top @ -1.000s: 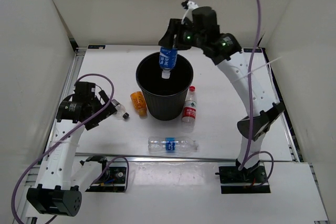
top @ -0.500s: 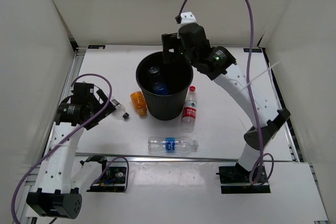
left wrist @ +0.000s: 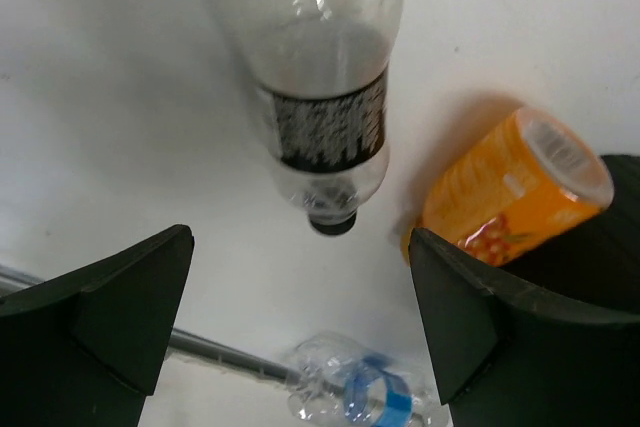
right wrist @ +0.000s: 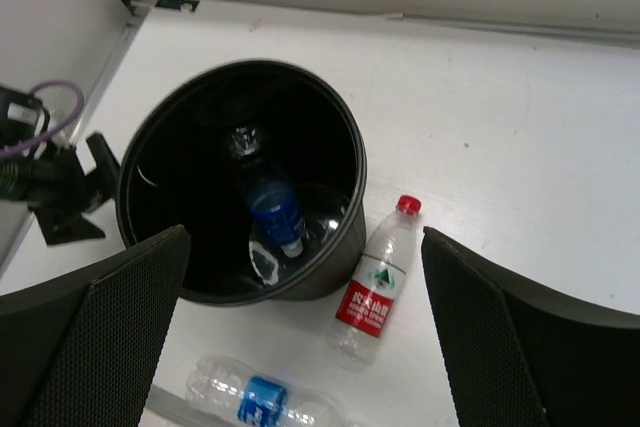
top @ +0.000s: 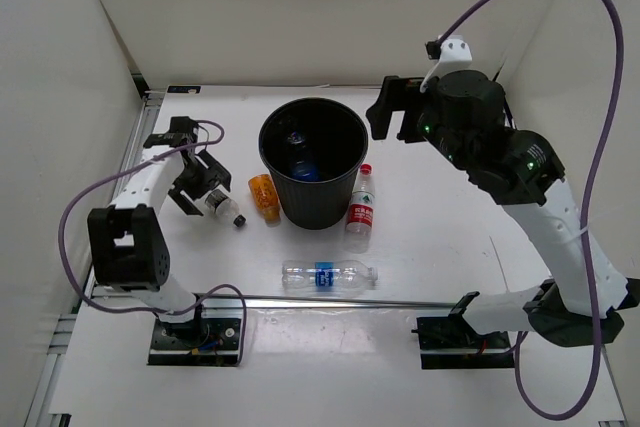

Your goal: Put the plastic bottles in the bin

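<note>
The black bin (top: 315, 215) stands mid-table, and one blue-labelled plastic bottle (top: 300, 161) lies inside it, also in the right wrist view (right wrist: 272, 209). My right gripper (top: 393, 115) hangs open and empty, high and to the right of the bin's rim (right wrist: 345, 162). A red-labelled bottle (top: 362, 209) lies against the bin's right side. Another blue-labelled bottle (top: 328, 276) lies near the front rail. Left of the bin lie the orange bottle (top: 264, 195) and a small dark-capped clear bottle (left wrist: 325, 97). My left gripper (left wrist: 300, 247) hovers open just above that small bottle's cap.
White walls close the table in at the back and both sides. A metal rail (top: 380, 300) runs along the front edge. The purple cable (top: 80, 212) loops beside the left arm.
My right gripper opened and dropped the blue-labelled bottle into the bin, then drew back to the right. The left arm came down to just above the small dark-capped bottle.
</note>
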`<act>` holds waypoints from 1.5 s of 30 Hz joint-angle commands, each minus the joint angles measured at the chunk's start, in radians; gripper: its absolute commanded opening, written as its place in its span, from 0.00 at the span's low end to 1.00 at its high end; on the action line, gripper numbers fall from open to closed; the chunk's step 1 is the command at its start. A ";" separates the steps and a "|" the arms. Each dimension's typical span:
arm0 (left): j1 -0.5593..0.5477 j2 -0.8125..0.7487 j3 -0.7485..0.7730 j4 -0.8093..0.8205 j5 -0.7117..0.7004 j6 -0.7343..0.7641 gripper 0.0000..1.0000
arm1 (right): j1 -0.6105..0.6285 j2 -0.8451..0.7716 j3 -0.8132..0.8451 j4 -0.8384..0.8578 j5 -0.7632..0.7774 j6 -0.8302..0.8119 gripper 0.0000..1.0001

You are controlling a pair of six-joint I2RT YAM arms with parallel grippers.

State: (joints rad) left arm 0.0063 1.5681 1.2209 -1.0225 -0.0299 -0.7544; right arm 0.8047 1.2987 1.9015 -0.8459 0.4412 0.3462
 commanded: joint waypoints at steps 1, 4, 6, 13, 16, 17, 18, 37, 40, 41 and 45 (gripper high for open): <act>-0.008 0.041 0.072 0.053 0.004 -0.022 1.00 | -0.008 -0.001 -0.027 -0.054 -0.039 -0.001 1.00; -0.017 0.090 0.094 0.053 -0.019 -0.031 1.00 | -0.009 -0.010 -0.025 -0.091 -0.071 -0.001 1.00; -0.017 0.125 0.094 0.053 -0.030 -0.031 1.00 | -0.021 -0.041 -0.045 -0.101 -0.102 -0.001 1.00; -0.017 0.289 0.127 0.055 -0.084 -0.045 1.00 | -0.103 -0.119 -0.111 -0.119 -0.206 0.010 1.00; -0.026 0.299 0.152 0.061 -0.074 -0.045 0.90 | -0.124 -0.159 -0.151 -0.119 -0.231 -0.001 1.00; -0.026 0.299 0.152 0.070 -0.074 -0.045 0.85 | -0.124 -0.170 -0.165 -0.119 -0.231 -0.001 1.00; -0.035 0.299 0.152 0.070 -0.064 -0.028 0.80 | -0.124 -0.179 -0.179 -0.119 -0.231 -0.001 1.00; 0.014 0.170 0.928 0.057 0.178 0.047 0.30 | -0.144 -0.041 -0.062 -0.119 -0.107 -0.007 1.00; -0.052 0.123 0.950 0.243 0.304 0.037 0.34 | -0.144 -0.021 -0.062 -0.139 -0.107 0.020 1.00; -0.095 0.122 0.966 0.269 0.321 0.024 0.35 | -0.144 -0.021 -0.062 -0.139 -0.120 0.020 1.00; -0.242 0.208 1.091 0.280 0.387 0.024 0.35 | -0.144 -0.047 -0.107 -0.148 -0.099 0.030 1.00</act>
State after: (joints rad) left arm -0.1379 1.7081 2.2814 -0.7654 0.2356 -0.7261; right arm 0.6628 1.2758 1.7985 -0.9951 0.3065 0.3645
